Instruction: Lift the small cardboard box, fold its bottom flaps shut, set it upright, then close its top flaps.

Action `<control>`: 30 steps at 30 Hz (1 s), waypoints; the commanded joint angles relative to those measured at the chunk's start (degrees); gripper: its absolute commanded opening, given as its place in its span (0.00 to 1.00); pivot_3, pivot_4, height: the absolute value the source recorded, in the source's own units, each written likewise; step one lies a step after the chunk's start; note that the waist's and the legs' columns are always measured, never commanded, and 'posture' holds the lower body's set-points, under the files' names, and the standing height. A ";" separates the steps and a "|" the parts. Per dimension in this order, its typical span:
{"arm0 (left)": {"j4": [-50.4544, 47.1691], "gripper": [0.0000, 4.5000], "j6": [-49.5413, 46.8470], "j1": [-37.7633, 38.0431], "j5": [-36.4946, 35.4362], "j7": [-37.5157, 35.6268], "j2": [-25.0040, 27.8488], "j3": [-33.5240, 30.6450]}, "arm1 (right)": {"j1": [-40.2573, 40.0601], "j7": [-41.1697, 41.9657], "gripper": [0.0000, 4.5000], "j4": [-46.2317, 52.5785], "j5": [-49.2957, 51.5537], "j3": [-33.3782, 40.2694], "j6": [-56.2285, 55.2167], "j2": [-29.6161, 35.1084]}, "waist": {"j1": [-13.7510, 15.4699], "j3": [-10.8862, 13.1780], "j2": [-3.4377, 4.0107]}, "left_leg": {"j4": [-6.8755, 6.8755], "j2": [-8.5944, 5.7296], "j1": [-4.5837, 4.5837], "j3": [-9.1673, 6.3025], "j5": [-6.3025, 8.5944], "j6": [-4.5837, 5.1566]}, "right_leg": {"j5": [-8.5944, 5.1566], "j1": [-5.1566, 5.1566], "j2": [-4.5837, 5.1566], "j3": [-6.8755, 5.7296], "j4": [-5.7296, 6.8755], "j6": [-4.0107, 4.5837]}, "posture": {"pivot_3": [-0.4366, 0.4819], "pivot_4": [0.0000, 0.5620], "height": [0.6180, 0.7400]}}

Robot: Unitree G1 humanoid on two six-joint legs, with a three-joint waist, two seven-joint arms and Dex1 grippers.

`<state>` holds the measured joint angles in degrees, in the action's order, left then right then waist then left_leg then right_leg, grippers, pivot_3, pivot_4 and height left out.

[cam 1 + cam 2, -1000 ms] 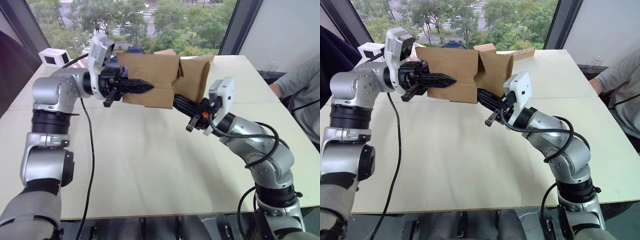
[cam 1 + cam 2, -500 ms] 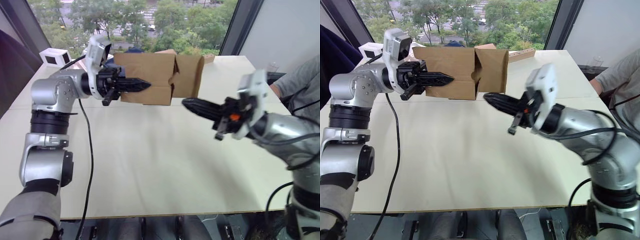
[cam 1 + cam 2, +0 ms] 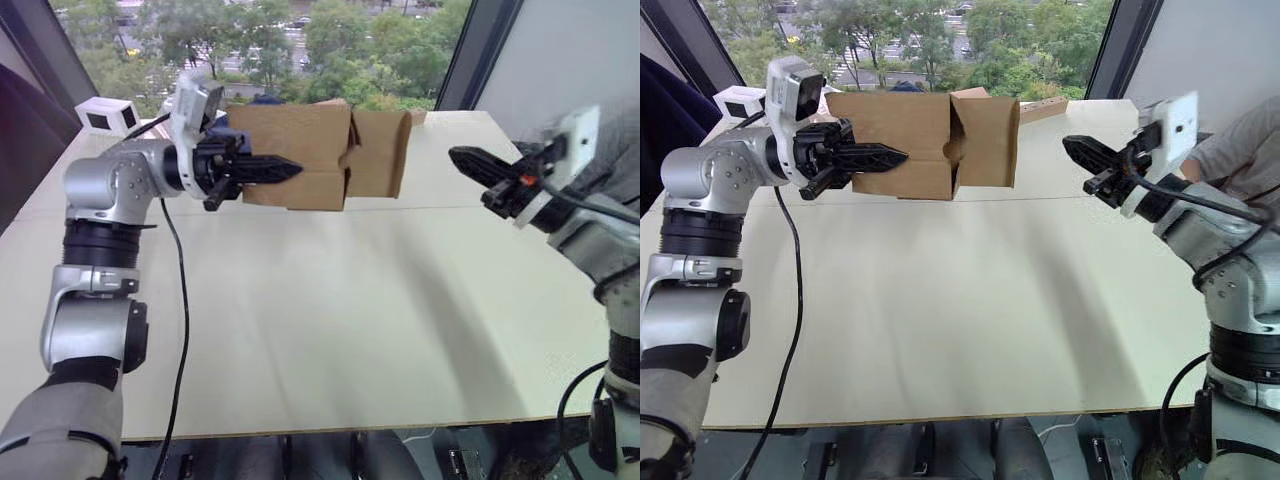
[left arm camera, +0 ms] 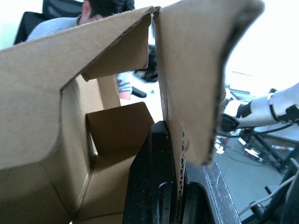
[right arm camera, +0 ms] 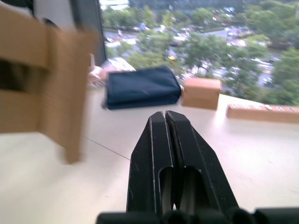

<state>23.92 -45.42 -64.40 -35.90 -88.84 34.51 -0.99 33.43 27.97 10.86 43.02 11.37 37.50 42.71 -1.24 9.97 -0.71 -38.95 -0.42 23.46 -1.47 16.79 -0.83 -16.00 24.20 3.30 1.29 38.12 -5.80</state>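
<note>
The small cardboard box hangs on its side above the far part of the table, open ends facing left and right. My left gripper is shut on its near wall, seen pinched between the fingers in the left wrist view. At the box's right end one flap stands broadly toward me, and other flaps inside are partly folded in. Which end holds the bottom flaps or the top flaps I cannot tell. My right gripper is shut and empty, in the air well right of the box.
On the far side of the table lie a navy pouch, a smaller brown box and a long tan block. A white cube stands at the far left. A person's grey sleeve is at the right edge.
My right gripper has pulled away from under the box's right end and swung right and up, shut. The box stays in my left gripper, nearly still.
</note>
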 commanded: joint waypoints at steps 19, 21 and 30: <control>-2.21 0.00 -2.15 -2.56 -3.29 0.79 0.17 -1.86 | 1.42 2.11 0.00 9.47 27.82 3.58 9.59 -15.03 | 0.29 0.01 0.04 | -0.05 0.01 0.02 -0.04 0.00 0.00 | 0.00 -0.01 0.02 -0.02 0.02 0.00 | 0.48 0.27 1.00; -2.35 0.00 -2.36 -2.57 -3.52 0.78 0.27 -1.98 | 0.96 1.05 0.00 8.67 29.35 4.31 9.29 -16.03 | 0.30 0.01 0.04 | -0.04 0.01 0.02 -0.04 0.00 0.00 | 0.00 0.00 0.02 -0.02 0.02 0.00 | 0.48 0.27 1.00; -2.99 0.00 -3.11 -2.48 -4.21 1.16 0.39 -2.25 | -0.49 0.30 0.40 7.24 34.90 5.58 9.69 -17.22 | 0.37 0.01 0.04 | -0.05 -0.01 0.02 -0.03 0.00 0.00 | 0.00 -0.01 0.04 -0.02 0.02 0.00 | 0.48 0.27 1.00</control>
<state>22.36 -48.46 -65.34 -38.98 -87.68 34.27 -1.29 32.65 28.41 17.25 75.79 15.73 47.60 25.50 -0.88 9.98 -0.68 -39.00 -0.42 23.47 -1.50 16.79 -0.83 -16.00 24.19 3.33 1.28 38.15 -5.80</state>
